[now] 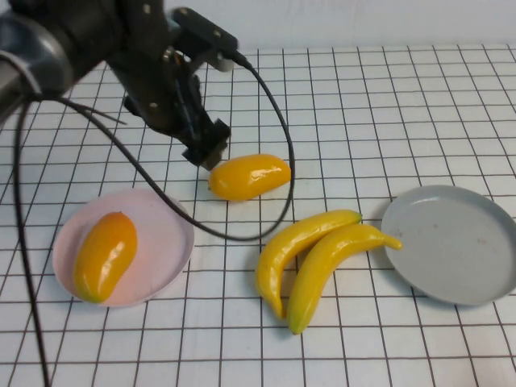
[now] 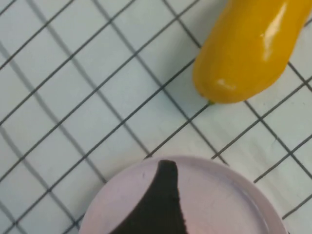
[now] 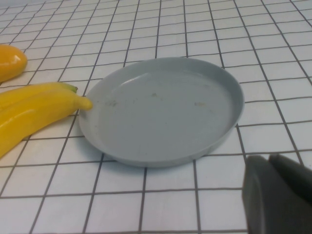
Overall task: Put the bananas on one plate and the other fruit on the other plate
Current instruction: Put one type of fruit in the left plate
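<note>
The left gripper [image 1: 211, 153], fingers spread, hovers beside the loose mango [image 1: 248, 176], probably lining up a grab; the right gripper [image 3: 278, 195] waits closed near the grey plate [image 3: 161, 109].

Tabletop [image 1: 419, 105]: white, ruled with a grid of thin black lines. Left plate [image 1: 165, 242]: pale pink. Right plate [image 1: 455, 242]: plain grey with a few faint specks. Fruit on the pink plate [image 1: 105, 255]: glossy orange shading to yellow, greenish at its lower tip. Fruit on the cloth [image 1: 248, 176]: glossy orange-yellow with white highlights. Two bananas [image 1: 314, 254]: bright yellow, greenish at the tips. Left gripper [image 1: 211, 153]: black, as are its arm and cables. Right gripper [image 3: 278, 195]: dark grey to black.
</note>
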`<state>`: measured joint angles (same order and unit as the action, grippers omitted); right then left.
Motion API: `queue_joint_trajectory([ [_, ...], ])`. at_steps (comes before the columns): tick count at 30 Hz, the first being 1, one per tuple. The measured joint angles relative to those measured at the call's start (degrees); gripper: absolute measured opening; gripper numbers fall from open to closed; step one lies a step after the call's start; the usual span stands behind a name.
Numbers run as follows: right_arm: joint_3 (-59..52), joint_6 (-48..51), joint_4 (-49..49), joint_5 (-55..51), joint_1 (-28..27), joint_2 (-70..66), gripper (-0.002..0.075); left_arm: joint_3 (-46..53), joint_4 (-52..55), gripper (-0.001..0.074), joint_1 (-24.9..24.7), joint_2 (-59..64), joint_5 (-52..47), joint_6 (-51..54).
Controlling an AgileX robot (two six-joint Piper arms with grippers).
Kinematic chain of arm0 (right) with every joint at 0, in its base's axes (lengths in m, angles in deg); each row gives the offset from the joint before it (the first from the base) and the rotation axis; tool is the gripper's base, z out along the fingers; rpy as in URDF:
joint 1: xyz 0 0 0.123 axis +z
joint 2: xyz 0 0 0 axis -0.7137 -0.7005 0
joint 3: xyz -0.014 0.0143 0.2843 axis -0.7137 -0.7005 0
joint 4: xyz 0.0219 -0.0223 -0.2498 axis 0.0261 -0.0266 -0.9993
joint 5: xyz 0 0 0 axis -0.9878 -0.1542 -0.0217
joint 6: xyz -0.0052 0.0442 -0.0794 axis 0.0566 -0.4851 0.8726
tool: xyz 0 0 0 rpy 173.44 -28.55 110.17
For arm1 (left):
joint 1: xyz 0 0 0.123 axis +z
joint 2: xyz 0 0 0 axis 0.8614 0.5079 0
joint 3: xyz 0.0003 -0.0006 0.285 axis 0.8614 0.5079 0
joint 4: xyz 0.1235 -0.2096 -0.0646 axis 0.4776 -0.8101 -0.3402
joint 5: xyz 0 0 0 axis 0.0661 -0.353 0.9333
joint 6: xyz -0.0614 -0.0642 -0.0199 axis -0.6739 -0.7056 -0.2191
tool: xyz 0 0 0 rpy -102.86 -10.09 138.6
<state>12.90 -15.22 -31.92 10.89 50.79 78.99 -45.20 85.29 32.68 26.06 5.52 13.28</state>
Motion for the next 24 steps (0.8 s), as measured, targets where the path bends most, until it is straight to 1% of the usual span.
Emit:
queue_joint_trajectory([
  [5,0.0,0.0,0.0,0.0,0.0,0.0,-0.0016,-3.23,-6.27,0.0668,-2.37,7.98,-0.66,17.22],
  [8,0.0,0.0,0.0,0.0,0.0,0.0,-0.0016,-4.25,-9.53,0.0668,-2.94,10.66,-0.46,24.33],
  [17,0.0,0.0,0.0,0.0,0.0,0.0,-0.0016,-4.5,-9.18,0.0668,-2.9,12.54,7.87,29.36],
  [24,0.0,0.0,0.0,0.0,0.0,0.0,-0.0016,-4.76,-8.1,0.0668,-2.9,16.05,10.49,30.8],
])
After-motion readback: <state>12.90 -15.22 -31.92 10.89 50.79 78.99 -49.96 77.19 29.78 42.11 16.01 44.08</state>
